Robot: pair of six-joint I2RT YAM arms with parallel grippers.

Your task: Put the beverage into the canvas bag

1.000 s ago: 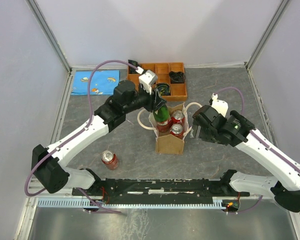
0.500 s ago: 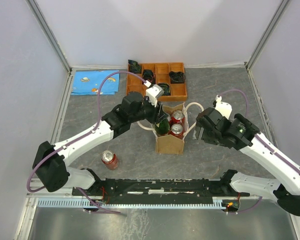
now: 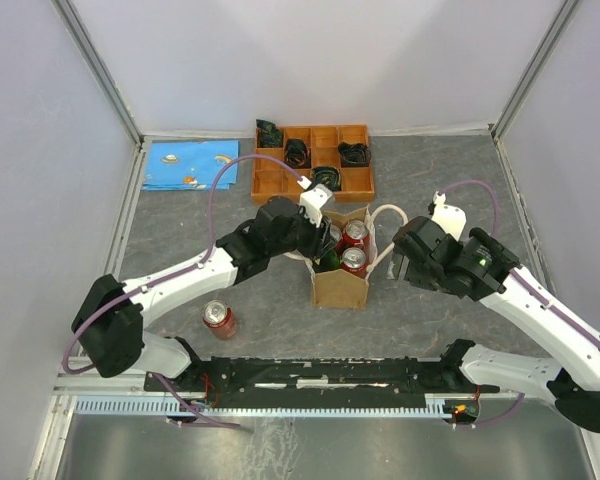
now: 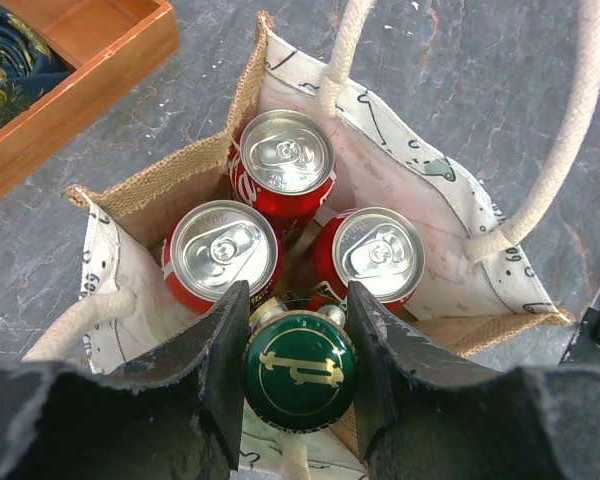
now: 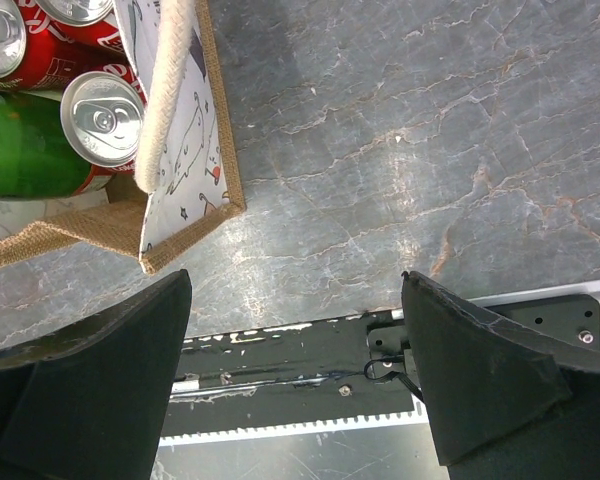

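The tan canvas bag (image 3: 340, 285) stands upright mid-table with cream rope handles. It holds three red cans (image 4: 282, 158) and a green bottle with a green-and-gold cap (image 4: 298, 372). My left gripper (image 4: 298, 305) is shut on the bottle's neck just under the cap, and the bottle is down inside the bag in its near-left corner. In the top view the left gripper (image 3: 323, 248) is over the bag's mouth. My right gripper (image 5: 295, 290) is open and empty, just right of the bag (image 5: 185, 190), and shows in the top view (image 3: 394, 262). The bottle's body (image 5: 25, 155) shows in the right wrist view.
A loose red can (image 3: 219, 319) stands on the table at the near left. An orange compartmented tray (image 3: 356, 182) with dark items sits behind the bag. A blue printed cloth (image 3: 190, 164) lies at the far left. A black rail (image 3: 320, 375) runs along the near edge.
My left gripper has moved down and toward the bag with the green bottle, lowering it from above the rim into the bag. The right arm shifted slightly right, then held still.
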